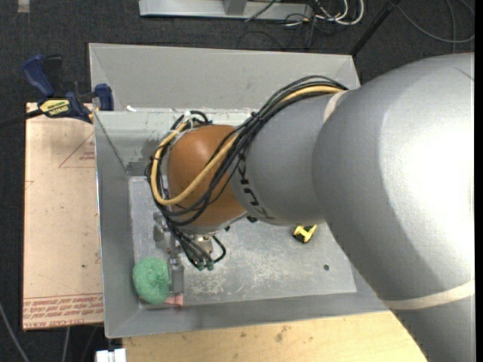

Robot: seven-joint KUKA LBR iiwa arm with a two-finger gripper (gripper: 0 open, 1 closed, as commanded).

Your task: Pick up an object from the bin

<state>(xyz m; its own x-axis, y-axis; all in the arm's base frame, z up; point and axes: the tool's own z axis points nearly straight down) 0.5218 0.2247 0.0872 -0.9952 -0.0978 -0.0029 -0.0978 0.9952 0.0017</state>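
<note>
Robotics lab; robot arm [392, 194], metal bin [226, 78]

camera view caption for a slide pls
Arm's gripper down in the bin, lower-left corner, beside a green lump; a yellow piece lies apart.

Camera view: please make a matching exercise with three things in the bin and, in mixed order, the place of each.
Things:
1 green soft ball
2 small yellow piece
3 small pink piece

Places:
A bare floor of the bin, right of the gripper
B lower-left corner, left of the gripper
C at the lower wall, just below the gripper

Pairs: 1-B; 2-A; 3-C
</note>
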